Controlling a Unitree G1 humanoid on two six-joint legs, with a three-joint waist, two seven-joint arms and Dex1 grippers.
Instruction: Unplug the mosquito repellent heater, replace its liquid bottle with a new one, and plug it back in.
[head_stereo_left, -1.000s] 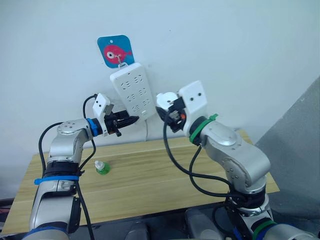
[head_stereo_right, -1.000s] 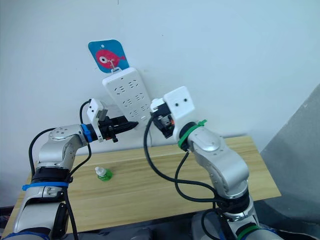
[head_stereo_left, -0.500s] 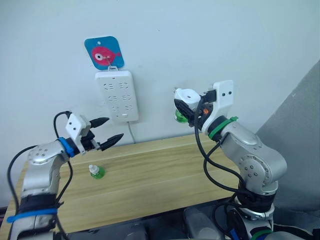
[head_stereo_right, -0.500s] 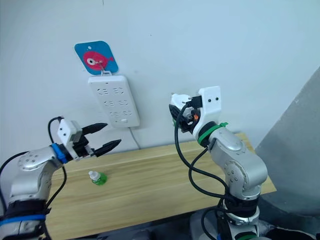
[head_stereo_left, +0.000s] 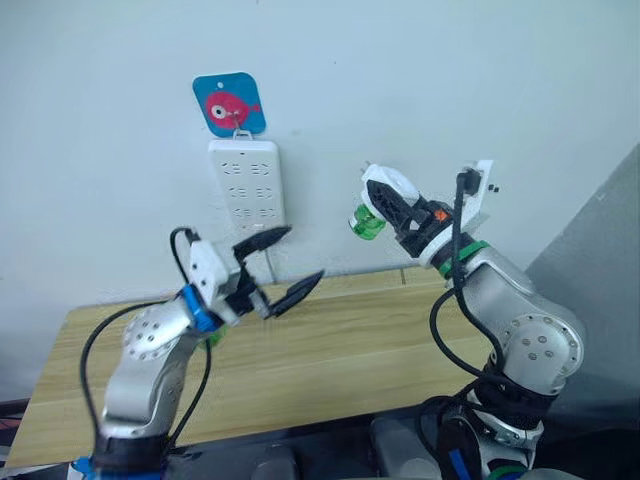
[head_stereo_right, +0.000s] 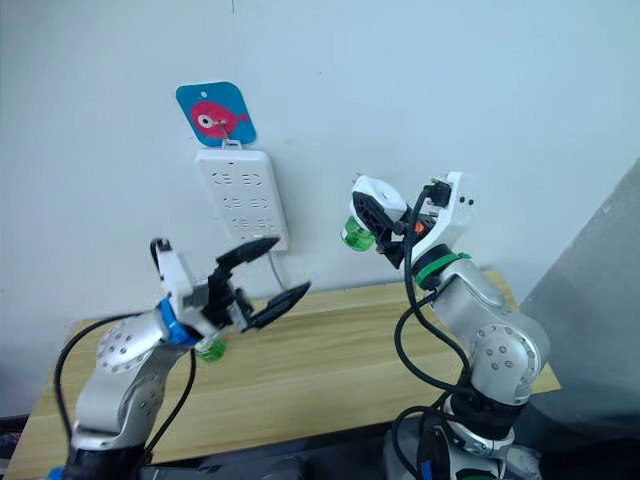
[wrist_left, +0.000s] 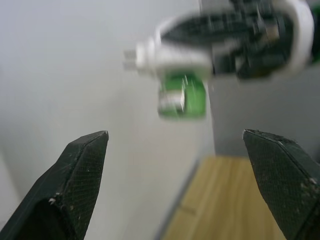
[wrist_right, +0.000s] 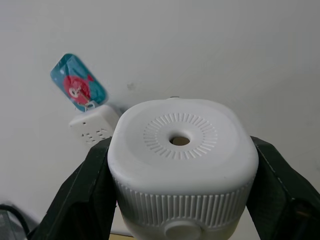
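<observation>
Gripping the mosquito repellent heater (wrist_right: 180, 170) between both fingers, my right gripper (head_stereo_left: 400, 208) is holding it up in the air near the wall, well off the power strip (head_stereo_left: 246, 186). Its green bottle (head_stereo_left: 367, 223) is hanging beneath, blurred in the left wrist view. My left gripper (head_stereo_left: 282, 268) is gaping wide and empty over the wooden table (head_stereo_left: 400, 350), well apart from the heater. A second green bottle (head_stereo_right: 209, 348) is sitting mostly hidden behind my left arm.

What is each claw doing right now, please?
Left claw: open, holding nothing.
Right claw: closed on the mosquito repellent heater, with its green bottle attached.
</observation>
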